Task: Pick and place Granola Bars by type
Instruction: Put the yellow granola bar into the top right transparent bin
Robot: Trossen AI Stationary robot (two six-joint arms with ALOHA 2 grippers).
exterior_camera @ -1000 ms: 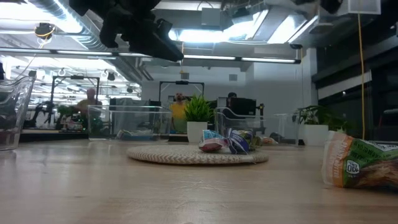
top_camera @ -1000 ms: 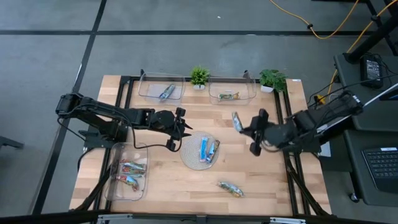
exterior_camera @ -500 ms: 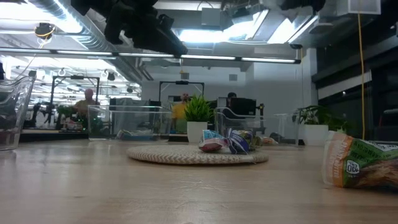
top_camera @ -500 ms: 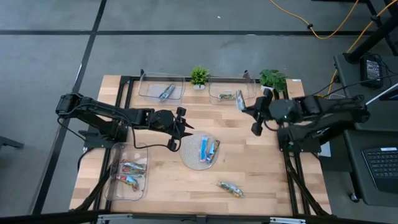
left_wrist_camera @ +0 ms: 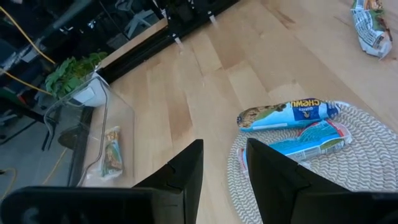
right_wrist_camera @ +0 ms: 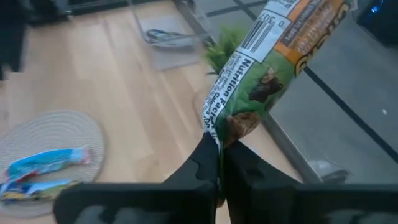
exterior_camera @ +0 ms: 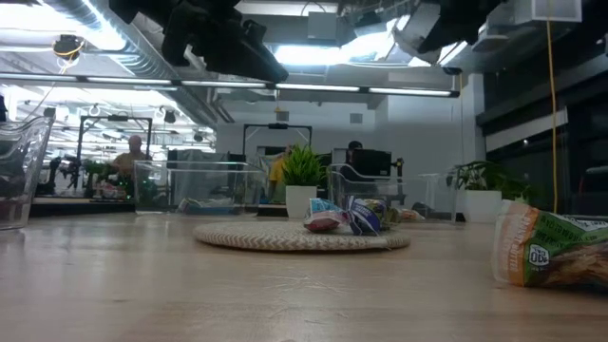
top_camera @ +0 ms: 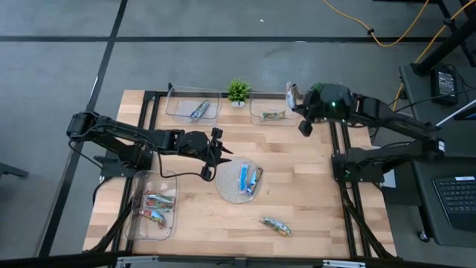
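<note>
My right gripper (top_camera: 297,105) is shut on a green granola bar (right_wrist_camera: 267,68) and holds it in the air over the right end of the far middle clear tray (top_camera: 277,109). One green bar (top_camera: 272,115) lies in that tray. My left gripper (top_camera: 216,146) hovers open beside the left edge of the round woven mat (top_camera: 229,190), with nothing between its fingers. Two blue bars (left_wrist_camera: 289,115) lie on the mat. Another green bar (top_camera: 275,225) lies on the table near the front edge. My right gripper pinches the green bar by one end of its wrapper (right_wrist_camera: 217,129) between its two shut fingers. The fingers come slanting down from the table's right side. The bar sticks out beyond the fingertips, lifted clear of the table and the tray.
The far left tray (top_camera: 178,112) holds a blue-silver bar (top_camera: 198,110). The near left tray (top_camera: 134,223) holds red bars (top_camera: 156,201). Two small potted plants (top_camera: 239,91) (top_camera: 324,94) stand along the far edge. Bare wood lies right of the mat.
My right gripper has swung with the green bar from beside the mat's right side toward the table's far edge, rising a little, and now stands over the far middle tray. It has stayed shut on the bar.
</note>
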